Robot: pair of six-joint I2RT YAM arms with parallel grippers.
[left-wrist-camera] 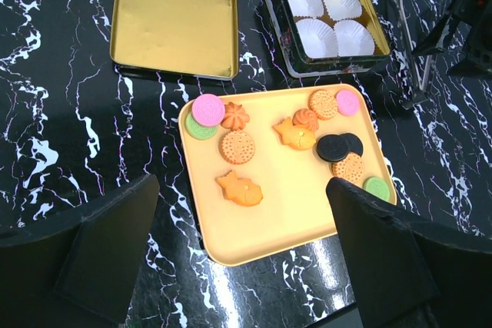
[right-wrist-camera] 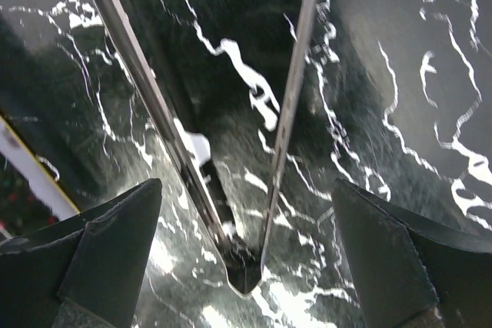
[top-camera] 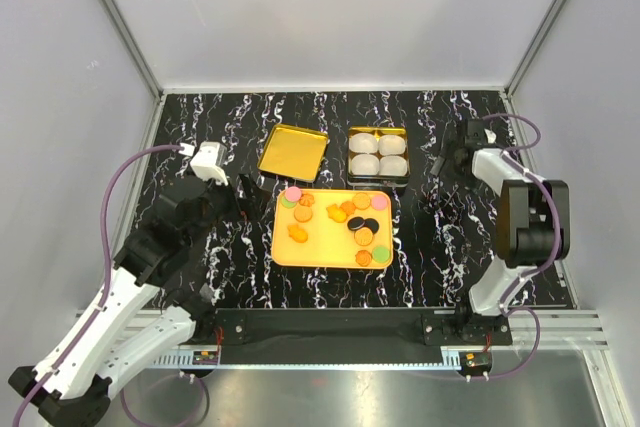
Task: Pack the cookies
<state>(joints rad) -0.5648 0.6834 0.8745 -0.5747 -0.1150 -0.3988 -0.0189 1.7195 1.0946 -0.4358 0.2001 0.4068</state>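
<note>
Left claw (left-wrist-camera: pixel 240 187) is spread wide with nothing held, hung to the left of the tray (left-wrist-camera: pixel 292 217). Right claw (right-wrist-camera: pixel 246 190) is likewise spread and empty, with metal tongs (right-wrist-camera: pixel 296 97) seen between its fingers on the table (right-wrist-camera: pixel 400 74); contact cannot be told. Cookies (left-wrist-camera: pixel 238 146) are scattered flat on the tray, none in the paper cups (left-wrist-camera: pixel 315 36) of the tin (left-wrist-camera: pixel 273 5). They are judged light, stiff, thin and brittle. A gentle pinch across one disc's edges is advised. Overlapped pieces are better avoided first.
</note>
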